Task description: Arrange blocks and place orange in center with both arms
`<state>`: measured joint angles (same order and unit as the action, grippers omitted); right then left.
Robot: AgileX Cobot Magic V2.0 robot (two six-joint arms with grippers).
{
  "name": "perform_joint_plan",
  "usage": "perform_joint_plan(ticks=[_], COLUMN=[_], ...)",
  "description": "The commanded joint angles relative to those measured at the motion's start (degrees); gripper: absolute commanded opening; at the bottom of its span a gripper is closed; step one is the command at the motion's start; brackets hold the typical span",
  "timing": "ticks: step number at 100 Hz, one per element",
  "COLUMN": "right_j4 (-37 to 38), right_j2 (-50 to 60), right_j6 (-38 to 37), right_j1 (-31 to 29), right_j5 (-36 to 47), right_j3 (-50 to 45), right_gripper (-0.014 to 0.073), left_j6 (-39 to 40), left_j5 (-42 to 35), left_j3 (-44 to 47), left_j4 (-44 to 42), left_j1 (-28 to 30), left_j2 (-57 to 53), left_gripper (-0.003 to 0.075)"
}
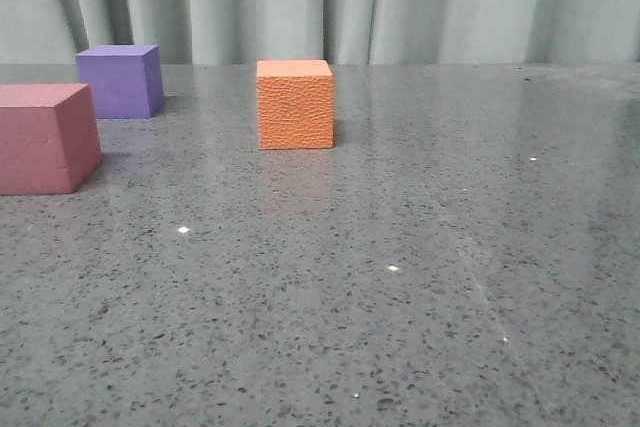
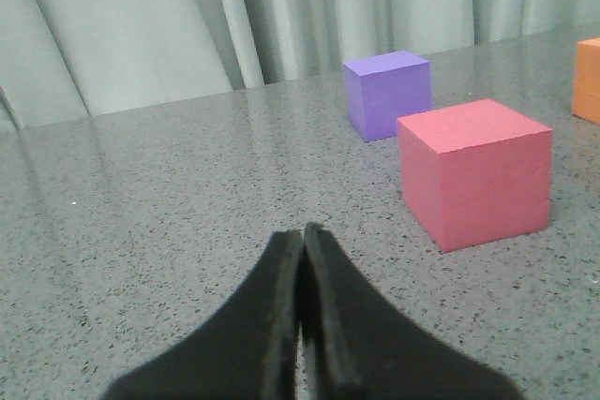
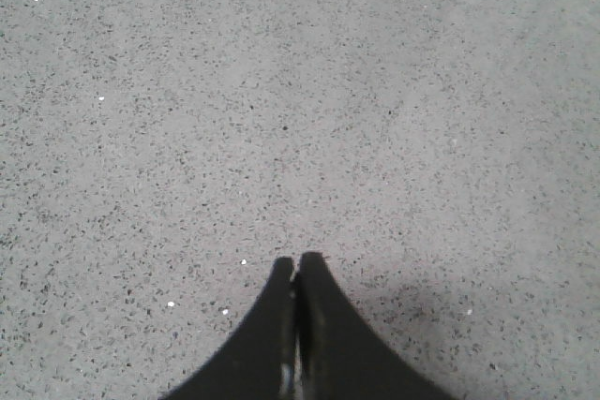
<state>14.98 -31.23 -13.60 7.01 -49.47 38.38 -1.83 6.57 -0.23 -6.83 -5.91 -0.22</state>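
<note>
Three blocks sit on the gray table (image 1: 420, 277): the orange block (image 1: 295, 104) near the middle, the purple block (image 1: 121, 80) and pink block (image 1: 45, 137) close together on the left. Both the left gripper (image 2: 302, 236) and right gripper (image 3: 297, 264) are pinched closed, holding nothing. A closed gripper could bump the pink block into the purple one, and no words show anywhere.

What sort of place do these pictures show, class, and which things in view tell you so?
Probably a robot test bench or lab: a bare speckled grey table, a plain pleated curtain backdrop, and only foam practice cubes, orange, purple and pink-red, set out.
</note>
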Motion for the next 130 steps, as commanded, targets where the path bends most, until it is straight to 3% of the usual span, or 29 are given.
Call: perform_joint_plan(ticks=[1,18,38,52,94,130], right_j4=[1.1,0.6,-3.0,-6.0,-8.8,-9.3], right_j2=[0.0,0.4,6.9,13.5,31.8,33.3], right_j6=[0.5,0.5,0.5,0.5,0.5,0.5], right_j1=[-0.4,0.3,0.3,0.3,-4.2,-6.2], right_j5=[3.4,10.6,32.6,40.5,41.1,45.6], right_j3=[1.5,-0.6,-10.0,-18.9,-34.2,-39.2], right_gripper=[-0.0067,-0.0067,-0.0067,-0.0067,-0.0067,-0.0067], left_j6=[0.4,0.4,0.4,0.4,0.4,0.4], left_j5=[-4.5,-4.5,-4.5,-4.5,-4.5,-4.5], left_j3=[3.1,3.1,3.1,3.1,3.1,3.1], left_j4=[0.1,0.1,0.1,0.1,0.1,0.1], left_j1=[0.2,0.2,0.2,0.2,0.2,0.2], left_j2=[-1.9,-1.9,-1.9,-1.9,-1.9,-1.9], left_gripper=[-0.0019,-0.0019,-0.0019,-0.0019,-0.0019,-0.0019])
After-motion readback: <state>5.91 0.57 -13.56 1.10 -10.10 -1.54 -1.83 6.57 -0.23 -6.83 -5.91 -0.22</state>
